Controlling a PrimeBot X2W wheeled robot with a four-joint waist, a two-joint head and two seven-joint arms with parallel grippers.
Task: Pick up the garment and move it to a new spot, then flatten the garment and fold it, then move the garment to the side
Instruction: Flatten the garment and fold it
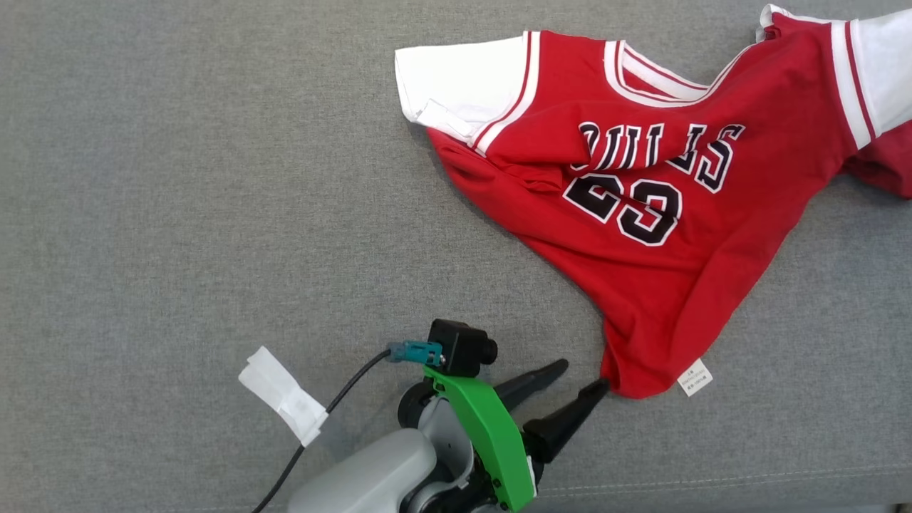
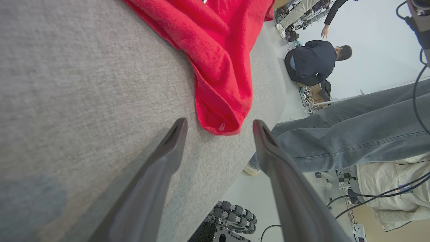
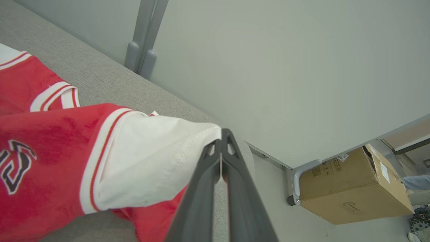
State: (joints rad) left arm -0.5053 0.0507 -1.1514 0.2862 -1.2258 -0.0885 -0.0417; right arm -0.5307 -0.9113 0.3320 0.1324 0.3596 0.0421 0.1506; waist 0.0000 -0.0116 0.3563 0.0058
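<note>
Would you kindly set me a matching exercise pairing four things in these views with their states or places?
Things: 1 red basketball jersey; 2 left gripper; 3 right gripper; 4 brown cardboard box.
States: A open, beside the hem; B on the floor; C crumpled on the grey fabric table; D shut on the white sleeve.
Pairs: 1-C; 2-A; 3-D; 4-B.

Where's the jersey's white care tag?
Head view, lower right of centre: small white fabric tag on the red jersey's hem corner, just right of the left pincer.
</note>
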